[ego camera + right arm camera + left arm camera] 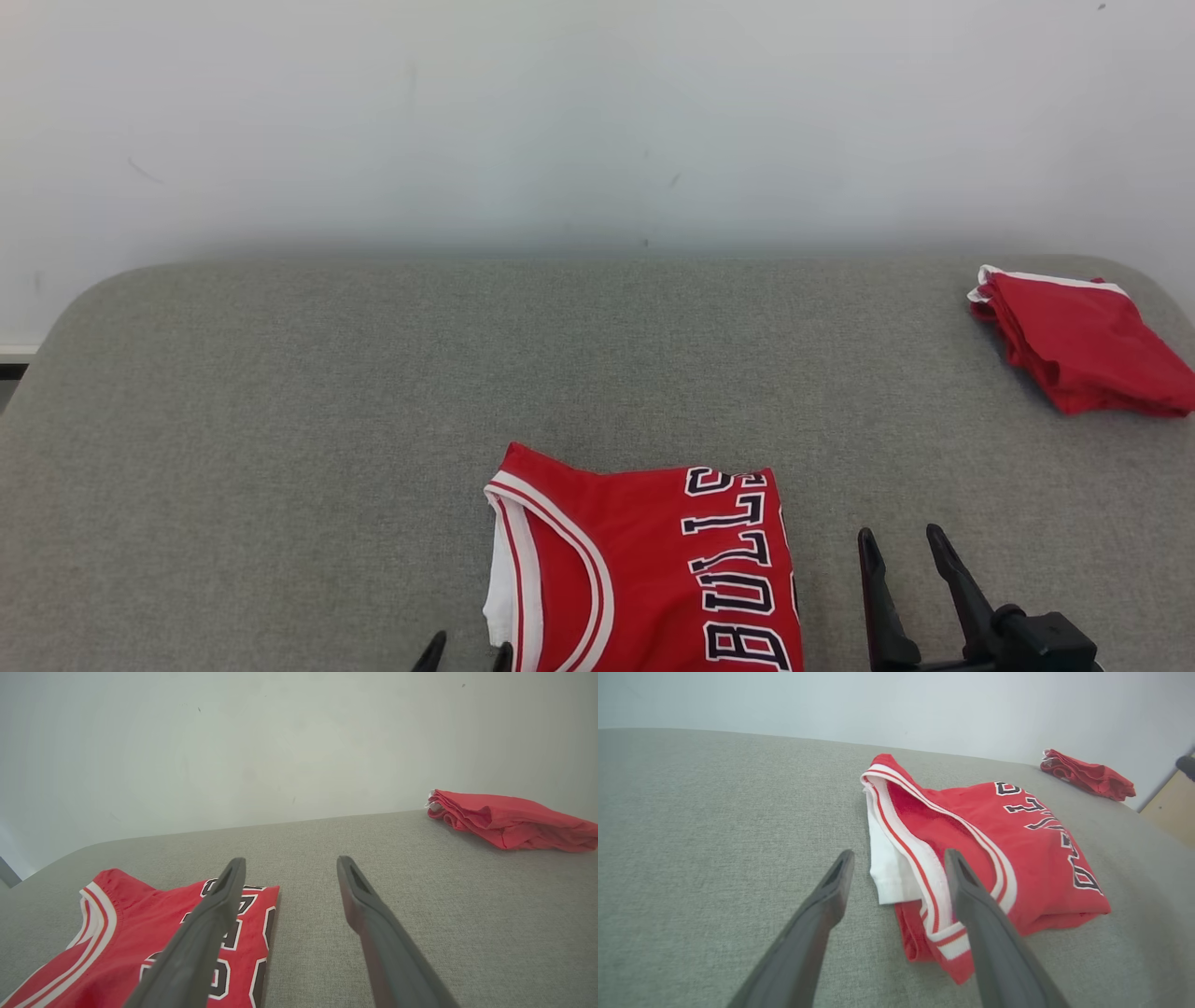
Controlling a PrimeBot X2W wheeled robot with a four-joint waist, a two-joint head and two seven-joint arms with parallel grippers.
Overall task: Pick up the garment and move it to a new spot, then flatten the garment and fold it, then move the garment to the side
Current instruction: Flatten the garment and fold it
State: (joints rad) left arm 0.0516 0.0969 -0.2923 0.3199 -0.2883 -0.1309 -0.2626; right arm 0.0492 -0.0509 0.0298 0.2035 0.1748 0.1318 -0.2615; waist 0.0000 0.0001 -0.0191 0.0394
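- At the lower left of the head view, the left gripper sits just beside the jersey's white-trimmed neckline edge, fingers spread wide and holding nothing.
- Centre front on the grey padded table, the red Bulls jersey lies folded into a compact rectangle, lettering up.
- Right of it, the right gripper is near the jersey's edge, fingers spread wide and empty.
- Far right, well apart, a second folded red garment lies by the table's edge.
- Moving the jersey aside looks to be next: pinch every layer at both sides and lift level, or the fold may slip apart.
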